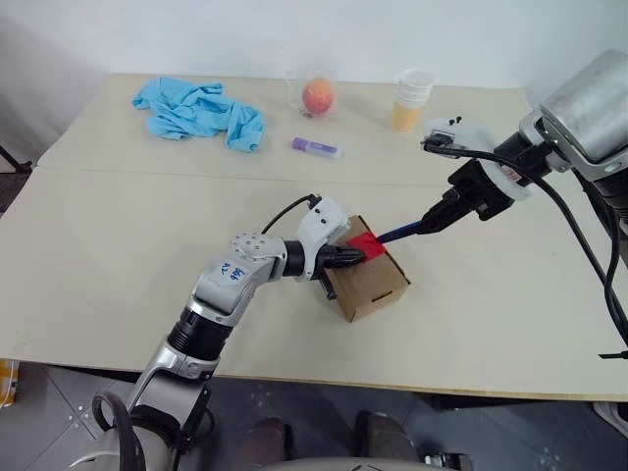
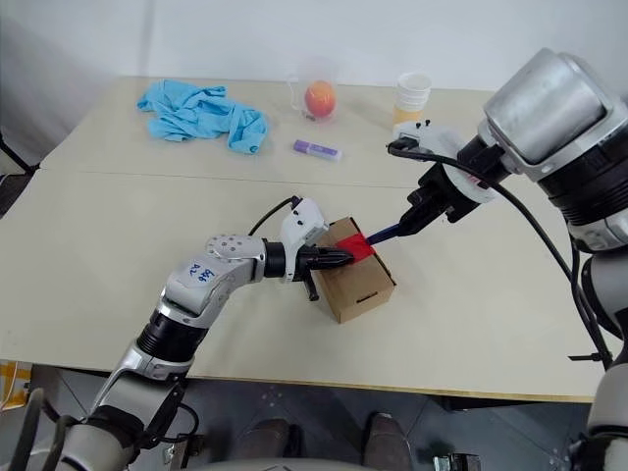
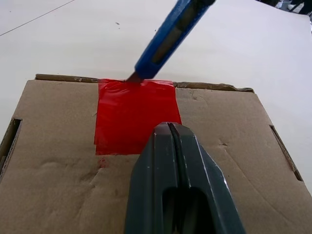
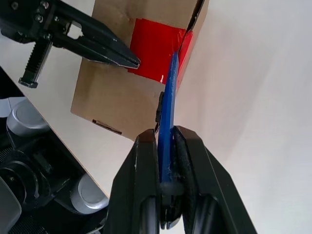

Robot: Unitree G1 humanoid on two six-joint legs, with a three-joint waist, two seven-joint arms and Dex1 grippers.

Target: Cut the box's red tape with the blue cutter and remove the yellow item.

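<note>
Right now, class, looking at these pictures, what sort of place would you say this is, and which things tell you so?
Probably a robot test bench in a lab or workshop: a plain pale table against a bare wall, with trial props such as a taped cardboard box, a crumpled blue cloth and stacked paper cups.

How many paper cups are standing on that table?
Cannot give an exact count: one stack of paper cups stands at the table's far edge, right of the orange-red ball. A white cup sits atop an orange one; more may be nested between them.
</note>
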